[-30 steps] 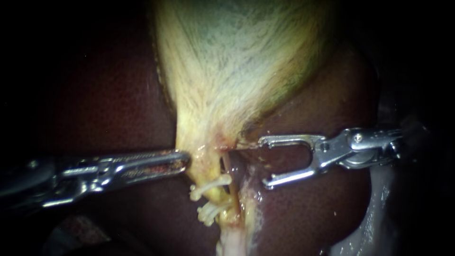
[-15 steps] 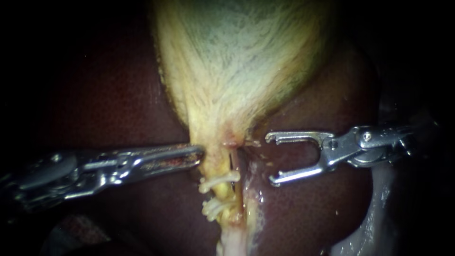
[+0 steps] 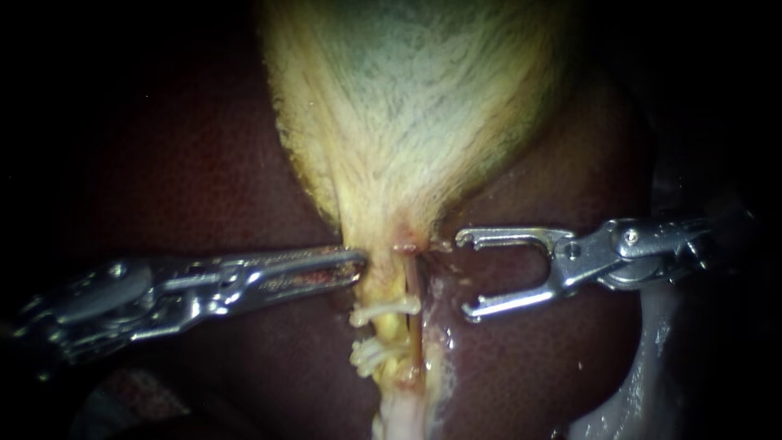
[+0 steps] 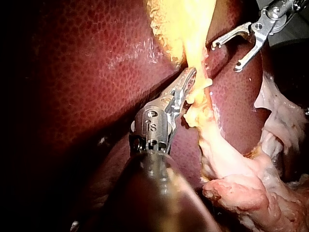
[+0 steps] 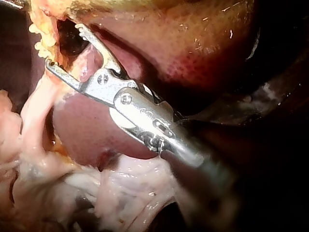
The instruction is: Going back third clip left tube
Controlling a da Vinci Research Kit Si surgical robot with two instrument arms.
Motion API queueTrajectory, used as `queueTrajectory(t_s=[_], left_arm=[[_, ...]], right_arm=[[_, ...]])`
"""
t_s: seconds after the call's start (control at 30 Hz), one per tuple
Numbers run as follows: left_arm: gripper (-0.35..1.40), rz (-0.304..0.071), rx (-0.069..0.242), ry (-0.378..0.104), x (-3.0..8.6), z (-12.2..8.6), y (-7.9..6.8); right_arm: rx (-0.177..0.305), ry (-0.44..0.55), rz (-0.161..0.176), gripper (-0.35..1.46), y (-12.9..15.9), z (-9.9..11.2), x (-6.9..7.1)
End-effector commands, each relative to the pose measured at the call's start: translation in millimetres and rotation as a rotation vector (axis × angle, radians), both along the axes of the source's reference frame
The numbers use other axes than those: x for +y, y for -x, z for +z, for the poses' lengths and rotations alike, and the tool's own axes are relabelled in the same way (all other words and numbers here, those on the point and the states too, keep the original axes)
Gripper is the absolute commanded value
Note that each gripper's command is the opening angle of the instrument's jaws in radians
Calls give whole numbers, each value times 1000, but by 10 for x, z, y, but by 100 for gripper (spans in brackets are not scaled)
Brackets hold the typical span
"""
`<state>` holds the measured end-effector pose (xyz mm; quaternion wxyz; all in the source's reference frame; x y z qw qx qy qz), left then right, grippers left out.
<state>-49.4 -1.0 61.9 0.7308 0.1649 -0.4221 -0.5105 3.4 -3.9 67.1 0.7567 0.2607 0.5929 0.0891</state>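
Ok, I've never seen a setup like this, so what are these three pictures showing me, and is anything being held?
This is a surgical robot working on a pig's liver and gallbladder that lie outside the body. One picture comes from a camera close to the tissue; the other two come from cameras on each arm. The dark red mass is the liver, and the pale yellowish sac is the gallbladder. Below it runs a thin tube with two whitish clips across it. The left tool touches the pale tissue just above the clips. The right tool stands near the tube, jaws wide open, holding nothing.
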Motion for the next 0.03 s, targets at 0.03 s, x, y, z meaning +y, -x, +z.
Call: queueTrajectory(t_s=[0.03], left_arm=[[-35, 1, -1, 0, 0, 0, 0]], right_arm=[[0, 0, 0, 60, 0, 0, 0]])
